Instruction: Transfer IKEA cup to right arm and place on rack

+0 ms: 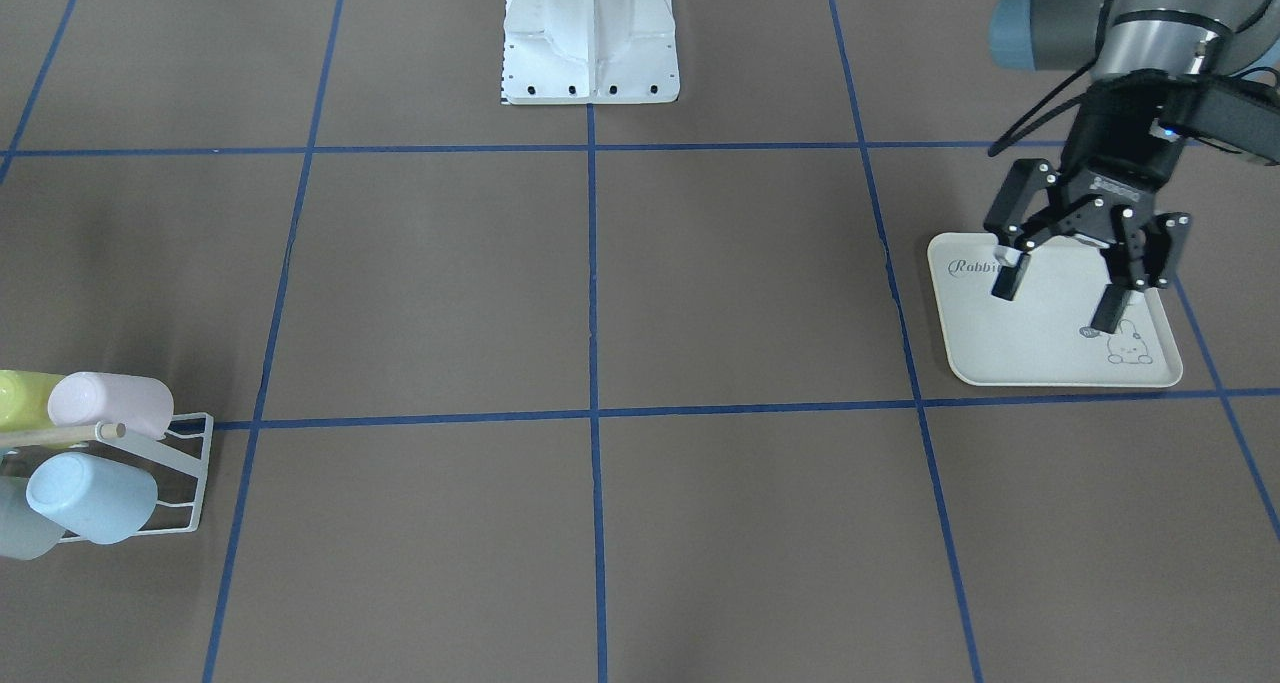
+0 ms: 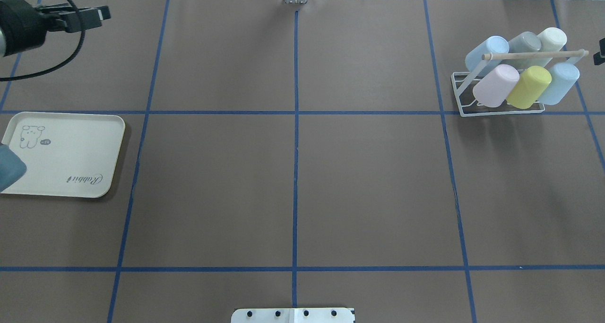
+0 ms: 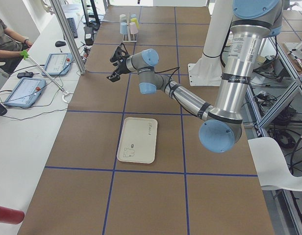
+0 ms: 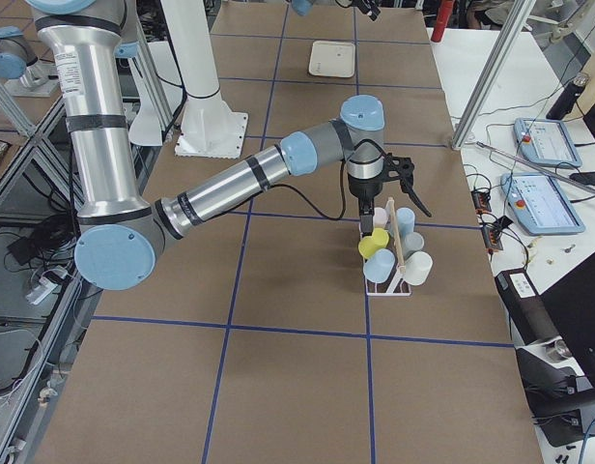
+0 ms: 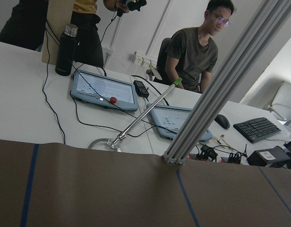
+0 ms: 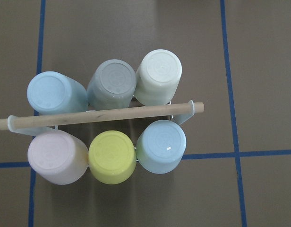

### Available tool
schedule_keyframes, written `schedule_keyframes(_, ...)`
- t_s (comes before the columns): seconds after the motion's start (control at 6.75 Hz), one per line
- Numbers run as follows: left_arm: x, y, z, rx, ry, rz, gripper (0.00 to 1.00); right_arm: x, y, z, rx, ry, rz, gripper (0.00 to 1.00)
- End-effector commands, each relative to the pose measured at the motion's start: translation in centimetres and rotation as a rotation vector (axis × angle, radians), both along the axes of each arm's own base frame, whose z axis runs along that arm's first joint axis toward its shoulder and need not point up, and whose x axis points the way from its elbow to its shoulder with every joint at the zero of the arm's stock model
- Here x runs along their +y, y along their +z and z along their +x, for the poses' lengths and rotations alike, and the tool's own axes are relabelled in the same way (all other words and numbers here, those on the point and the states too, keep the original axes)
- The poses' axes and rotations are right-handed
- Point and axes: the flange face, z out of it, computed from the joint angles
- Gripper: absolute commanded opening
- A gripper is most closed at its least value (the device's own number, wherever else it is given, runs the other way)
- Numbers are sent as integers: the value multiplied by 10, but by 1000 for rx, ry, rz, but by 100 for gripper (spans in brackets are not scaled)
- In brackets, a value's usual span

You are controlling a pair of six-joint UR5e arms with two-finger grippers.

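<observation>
"At the table's right edge, front view?"
"Left gripper (image 1: 1055, 303) raised, spread, holding nothing; no cup on the tray (image 1: 1040, 355)."
"Overhead?"
"Rack (image 2: 460, 106) near the far right corner, six cups (image 2: 528, 86) on it. Which is the task's cup, cannot tell. Judged done, or nearly."
"Right side view?"
"Right gripper (image 4: 386, 198) just over the rack; fingers apart."
"Right wrist view?"
"Cups mouth down, bases toward the lens, long axes slanted, three each side of the rod (image 6: 100, 116)."
</observation>
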Motion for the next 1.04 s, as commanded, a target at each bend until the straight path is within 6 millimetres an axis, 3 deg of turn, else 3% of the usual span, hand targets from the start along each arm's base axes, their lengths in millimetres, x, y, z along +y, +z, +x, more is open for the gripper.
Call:
schedule_keyframes(0.0, -12, 54, -58, -150, -20, -14, 100, 0, 10, 0, 7, 1, -19, 100)
schedule_keyframes(0.15, -12, 79, -90, -266, 52, 35, 100, -1, 23, 0, 12, 0, -44, 100)
schedule_keyframes(0.3, -15, 117, -122, -425, 77, 65, 100, 15, 49, 3, 24, -3, -90, 100)
schedule_keyframes(0.44, -21, 147, -135, -493, 100, 49, 100, 19, 56, 4, 27, -3, -104, 100)
schedule_keyframes(0.89, -25, 204, -138, -513, 129, -69, 100, 20, 60, 4, 26, -4, -113, 100)
